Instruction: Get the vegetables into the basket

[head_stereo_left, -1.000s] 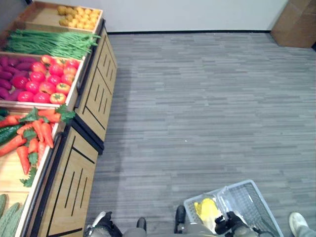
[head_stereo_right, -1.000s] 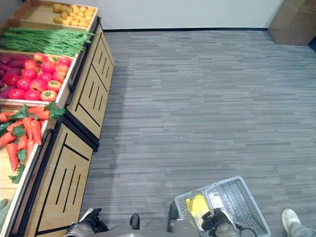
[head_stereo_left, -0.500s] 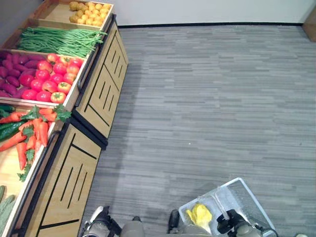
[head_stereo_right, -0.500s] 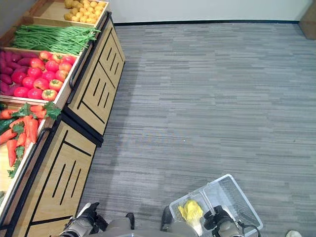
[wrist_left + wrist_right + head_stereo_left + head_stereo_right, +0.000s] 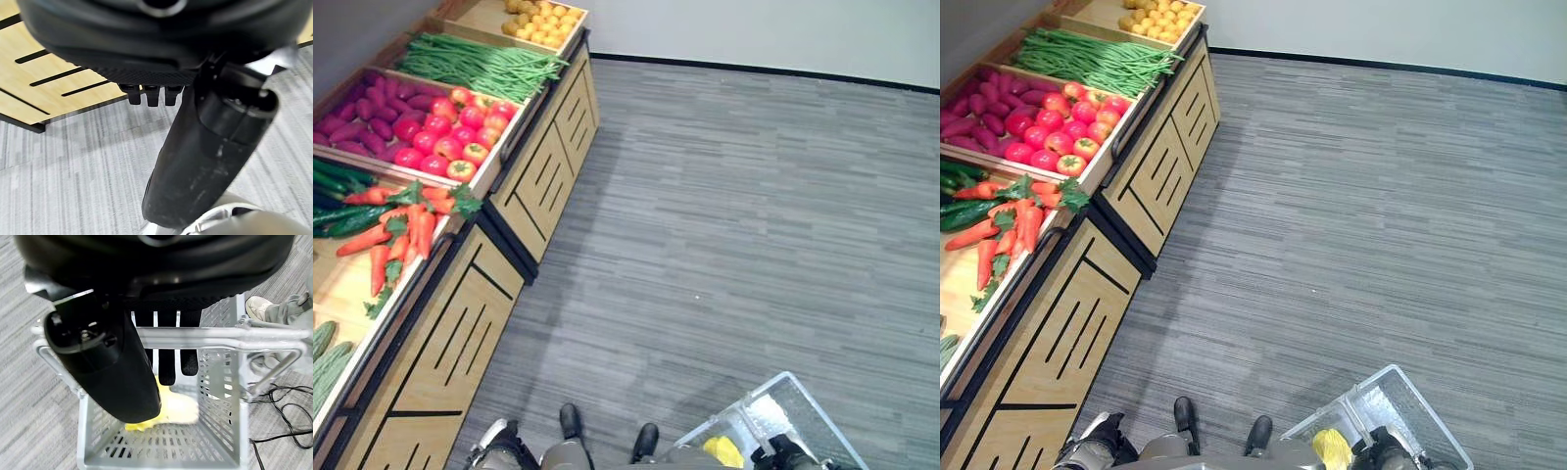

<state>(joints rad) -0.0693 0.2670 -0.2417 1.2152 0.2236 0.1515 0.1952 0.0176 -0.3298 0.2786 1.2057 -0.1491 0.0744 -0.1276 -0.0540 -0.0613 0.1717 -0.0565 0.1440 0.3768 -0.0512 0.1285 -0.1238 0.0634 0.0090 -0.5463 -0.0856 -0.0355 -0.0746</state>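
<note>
While the right hand (image 5: 146, 333) curls round the basket (image 5: 230, 431) handle, keep it level; carrots (image 5: 401, 235) lie at ten o'clock, left hand (image 5: 151, 93) open, empty.

Grey plastic basket (image 5: 1400, 406) sits low at the right, a yellow vegetable (image 5: 173, 409) lying inside on its bottom. Orange carrots with green tops (image 5: 406, 230) lie heaped in a wooden crate, red tomatoes (image 5: 450, 132) piled in the next.
</note>
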